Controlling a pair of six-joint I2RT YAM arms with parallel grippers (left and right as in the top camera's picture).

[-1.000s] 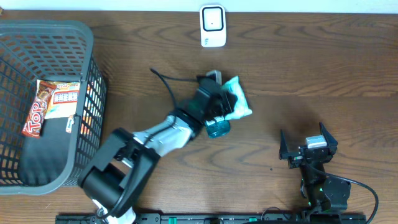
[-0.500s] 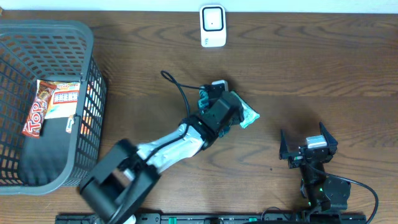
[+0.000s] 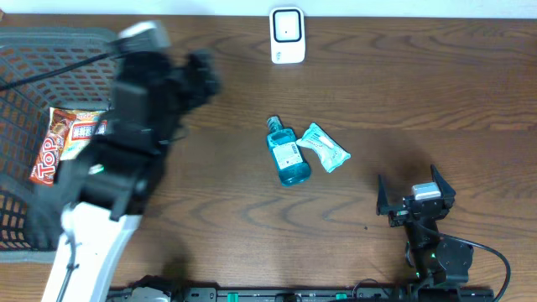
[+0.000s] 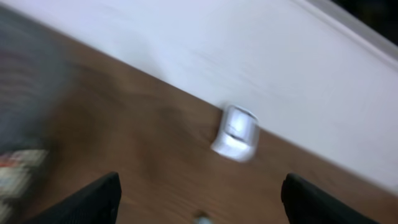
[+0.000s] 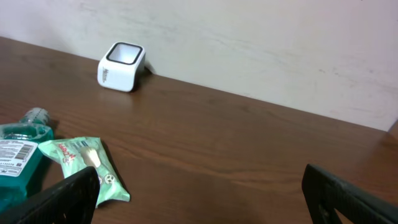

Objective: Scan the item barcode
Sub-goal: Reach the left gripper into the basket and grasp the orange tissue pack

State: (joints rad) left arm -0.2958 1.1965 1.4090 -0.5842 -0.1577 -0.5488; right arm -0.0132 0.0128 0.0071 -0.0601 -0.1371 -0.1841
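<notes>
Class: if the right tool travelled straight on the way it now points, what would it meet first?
Probably nothing on the table: the right tool faces bare wood, with the green packet and the scanner off to its left. The wall behind would come first, though depth is unclear.

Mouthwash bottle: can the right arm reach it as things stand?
Probably yes. The right gripper is open, with bare table toward the mouthwash bottle; only the green packet lies beside it on that side and could crowd the grasp.
</notes>
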